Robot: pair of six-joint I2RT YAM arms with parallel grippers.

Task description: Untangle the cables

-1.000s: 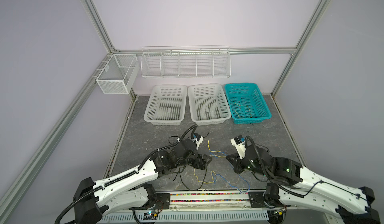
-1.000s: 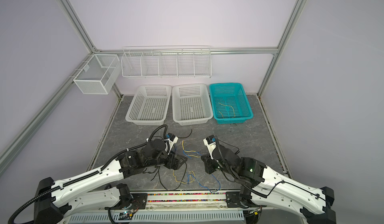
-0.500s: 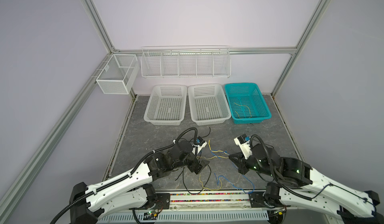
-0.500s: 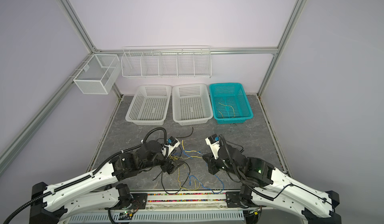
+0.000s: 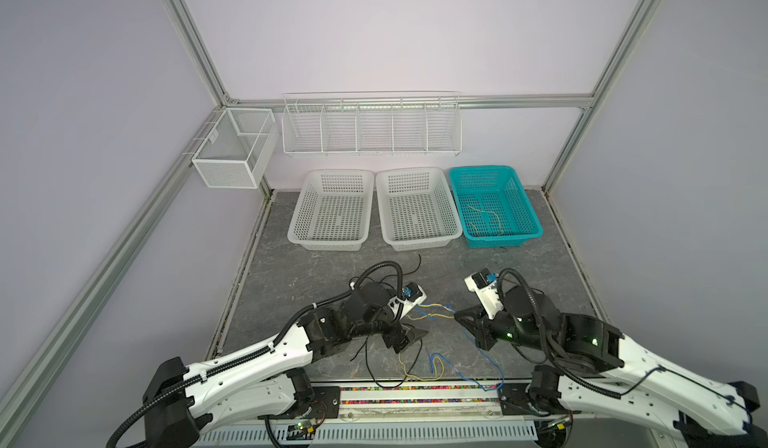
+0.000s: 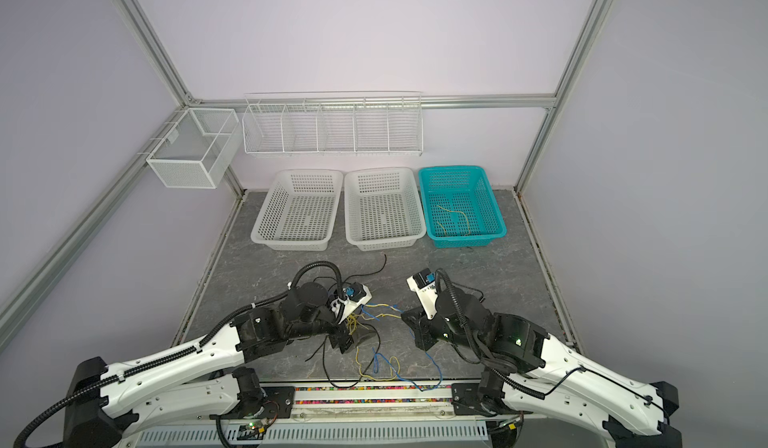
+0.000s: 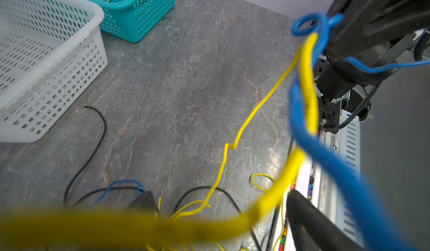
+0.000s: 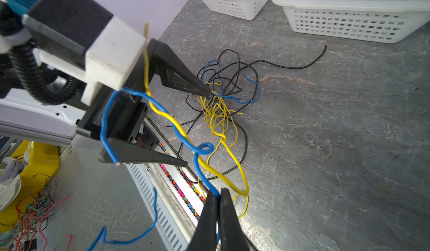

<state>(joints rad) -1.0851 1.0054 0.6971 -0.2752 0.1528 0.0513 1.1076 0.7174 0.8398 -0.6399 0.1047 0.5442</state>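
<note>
Cables (image 8: 218,107) lie knotted at centre frame in the right wrist view. Right gripper (image 8: 217,205), bottom centre, is clamped on the blue cable (image 8: 102,131), which twists round a yellow cable (image 8: 146,70). Left gripper (image 8: 198,128) stands wide apart beside that twist, gripping nothing. Recommendation: close left on yellow alone, then part slowly, unwinding the turns rather than tightening them.

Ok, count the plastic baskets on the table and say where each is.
3, in a row along the back: a white slotted plastic basket on the left, a second white one in the middle, a teal plastic basket on the right.
</note>
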